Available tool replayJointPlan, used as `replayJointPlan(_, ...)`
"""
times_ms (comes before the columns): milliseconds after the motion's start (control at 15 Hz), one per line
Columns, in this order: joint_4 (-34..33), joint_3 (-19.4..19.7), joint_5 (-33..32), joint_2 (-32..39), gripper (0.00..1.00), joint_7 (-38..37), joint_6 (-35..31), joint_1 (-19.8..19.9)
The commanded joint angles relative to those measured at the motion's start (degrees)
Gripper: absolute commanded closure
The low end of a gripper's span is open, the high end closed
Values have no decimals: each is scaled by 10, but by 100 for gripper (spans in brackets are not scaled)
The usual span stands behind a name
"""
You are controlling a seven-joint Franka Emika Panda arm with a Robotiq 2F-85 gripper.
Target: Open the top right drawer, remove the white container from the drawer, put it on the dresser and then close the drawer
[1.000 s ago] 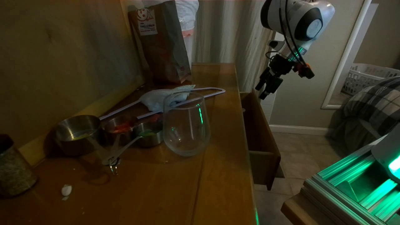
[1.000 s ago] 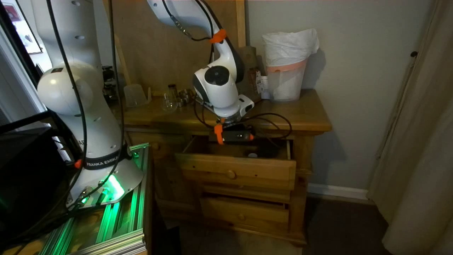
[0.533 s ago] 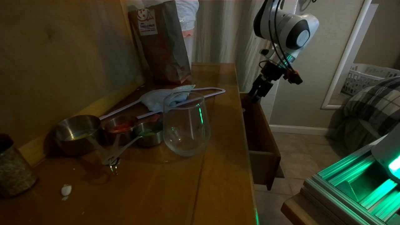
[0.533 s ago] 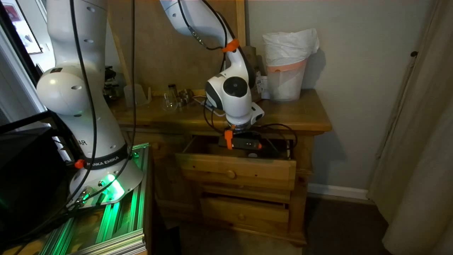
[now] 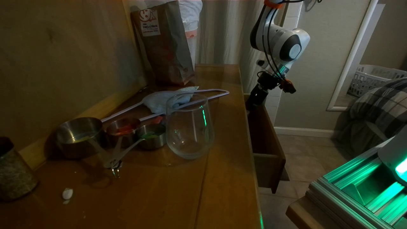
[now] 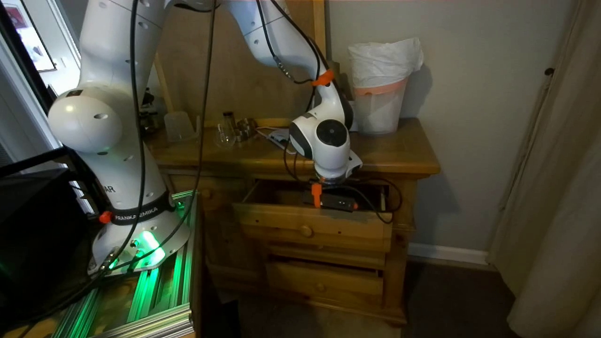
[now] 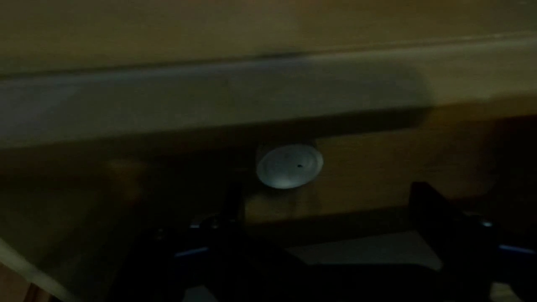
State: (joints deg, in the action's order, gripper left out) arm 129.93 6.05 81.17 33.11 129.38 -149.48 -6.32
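A: What's closest to us?

B: In an exterior view, a dark-topped jar (image 5: 16, 173) at the lower left, on the dresser (image 5: 229, 184). A little farther, left of centre, sit three metal measuring cups (image 5: 129, 139), with a clear glass (image 5: 189, 130) just to their right in the frame.

A: And the top right drawer (image 5: 265, 168)?

B: Right of centre, pulled out. The arm (image 5: 281, 44) hangs from the upper right — its dark end down at the drawer's far part.

A: How do the fingers (image 7: 432, 218) stand?

B: Wide apart. In the wrist view they're dark shapes along the bottom, one left of centre, one at the right.

A: Where's the white container (image 7: 289, 166)?

B: In the drawer — its pale round top shows near the middle of the wrist view, just above the gap between the fingertips, nearer the one on the frame's left. Its sides are too dark to make out.

A: Farthest back?

B: In an exterior view, at the top, left of centre, a paper bag (image 5: 165, 44) stands toward the dresser's far end, a white-lined bin (image 5: 190, 16) behind it. A white laundry basket (image 5: 375, 79) is at the upper right.
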Motion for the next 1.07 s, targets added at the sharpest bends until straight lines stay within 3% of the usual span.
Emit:
replayJointPlan(0, -41, -21, -42, 42, 0, -32, 4, 28)
replayJointPlan(267, -64, -34, -49, 68, 0, -31, 1, 44)
replayJointPlan(400, -73, -39, -49, 76, 28, -29, 1, 50)
replayJointPlan(533, -80, -41, -51, 82, 43, -29, 1, 55)
replayJointPlan(867, -89, -43, -55, 90, 78, -32, 1, 60)
replayJointPlan(1000, -80, -42, -58, 80, 79, -36, 3, 61)
